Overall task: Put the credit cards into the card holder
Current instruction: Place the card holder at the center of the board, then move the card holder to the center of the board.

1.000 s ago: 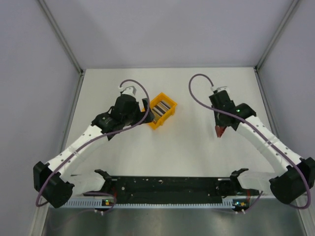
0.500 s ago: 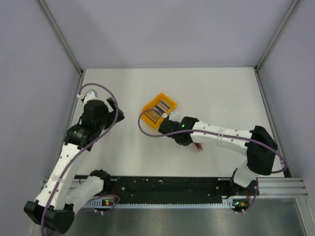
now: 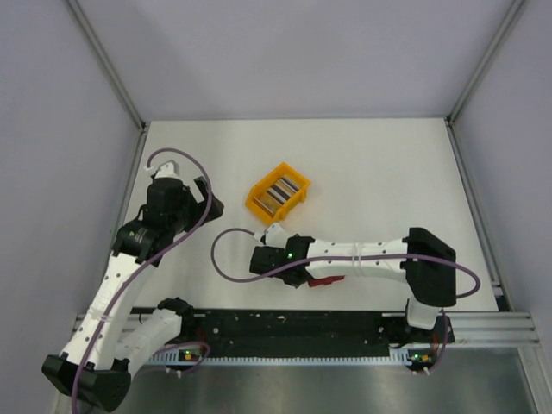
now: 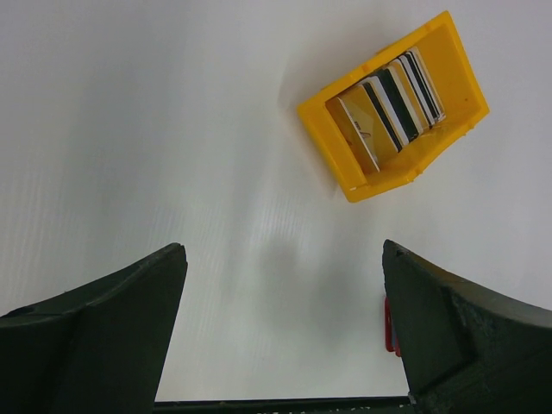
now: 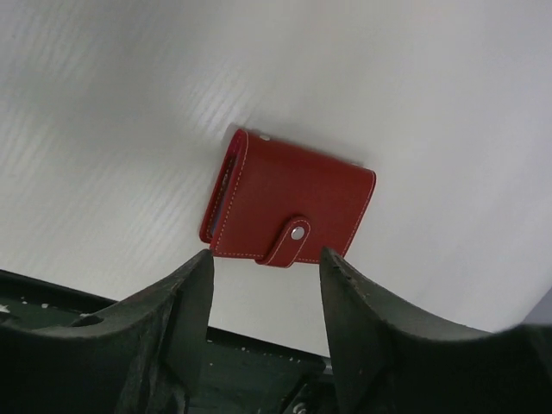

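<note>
Top view: you've got one yellow bin (image 3: pixel 278 195) holding the cards (image 3: pixel 283 190) mid-counter (image 3: pixel 388 172), and one red card holder (image 3: pixel 330 279) peeking out from under your right arm (image 3: pixel 362 256). It's right by the near edge, so a clumsy nudge could shove it onto the rail. Left wrist: your left hand (image 4: pixel 282 250) is spread and empty, well short of the bin, and I count roughly six cards on edge, can't be sure. Right wrist: your right hand (image 5: pixel 266 254) is spread and empty just short of the holder, which lies flat and snapped shut, so the fingers might just skate it along.
</note>
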Controlling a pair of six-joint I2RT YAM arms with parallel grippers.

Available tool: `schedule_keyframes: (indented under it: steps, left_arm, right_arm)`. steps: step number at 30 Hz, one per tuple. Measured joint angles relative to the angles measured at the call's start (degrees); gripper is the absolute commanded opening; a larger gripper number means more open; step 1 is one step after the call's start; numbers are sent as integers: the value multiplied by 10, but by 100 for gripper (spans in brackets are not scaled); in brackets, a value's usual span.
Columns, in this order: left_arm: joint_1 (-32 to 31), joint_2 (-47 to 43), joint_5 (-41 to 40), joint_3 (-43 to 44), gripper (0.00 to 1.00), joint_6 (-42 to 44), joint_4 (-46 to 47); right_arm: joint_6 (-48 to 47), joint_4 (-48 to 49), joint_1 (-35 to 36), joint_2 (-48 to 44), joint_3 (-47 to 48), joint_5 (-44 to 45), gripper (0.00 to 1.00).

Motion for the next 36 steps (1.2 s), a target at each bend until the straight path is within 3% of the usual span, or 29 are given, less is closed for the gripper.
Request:
schedule_keyframes:
  steps: [3,8,17,23,29,36]
  left_arm:
    - [0,0,0,0,98,6,-1]
    - [0,0,6,0,98,26,-4]
    - [-6,13,110,-14,98,54,36]
    - [-100,63,122,-24,98,74,65]
    - [-197,118,85,-5,98,72,75]
    - [-266,161,58,-3,98,59,120]
  right_arm:
    - [5,17,-1,-35,-7,-14,55]
    - [38,49,-1,-117,-43,-19,66]
    - [184,123,-52,-287,-227,-40,84]
    - [251,174,-130,-504,-368,-84,93]
    - [256,186,-202,-670,-426,-101,99]
    - [261,195,-250,-634,-450,-148,98]
